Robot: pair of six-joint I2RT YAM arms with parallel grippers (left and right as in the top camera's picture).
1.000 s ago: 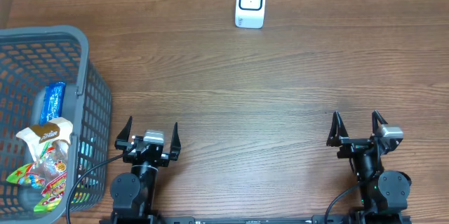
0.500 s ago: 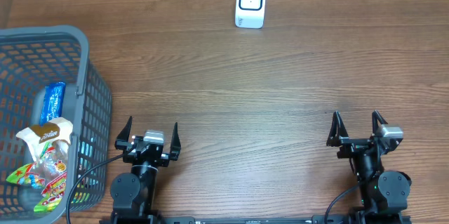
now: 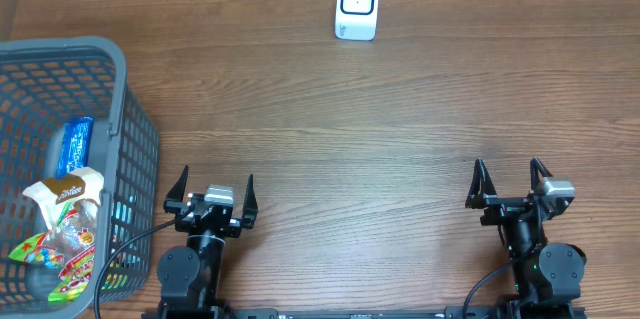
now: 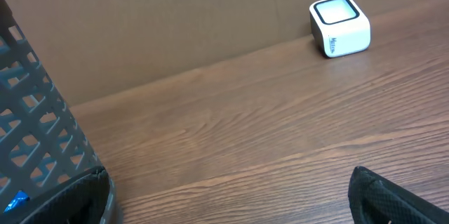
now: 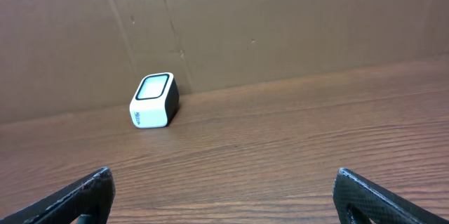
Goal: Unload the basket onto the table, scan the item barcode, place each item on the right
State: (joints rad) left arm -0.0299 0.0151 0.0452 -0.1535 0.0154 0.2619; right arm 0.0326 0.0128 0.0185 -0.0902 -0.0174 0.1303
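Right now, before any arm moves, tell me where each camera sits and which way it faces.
Overhead: above the table, looking straight down; barcode scanner, grey basket, open left gripper and open right gripper show.
Left wrist: low by the left gripper, facing the cardboard wall; its fingertips sit in the bottom corners.
Right wrist: low, facing the same wall; its fingertips likewise.
Shared: all three show the barcode scanner.

- A mock shop checkout, set up as a robot test bench rather than a real store.
- A grey plastic shopping basket (image 3: 113, 99) stands on the wood-grain counter (image 3: 400, 129), with snack packets (image 3: 66, 191) inside.
- A small white scanner (image 3: 357, 5) stands at the counter's far edge.
- A plain cardboard wall (image 5: 280, 20) closes off the back.
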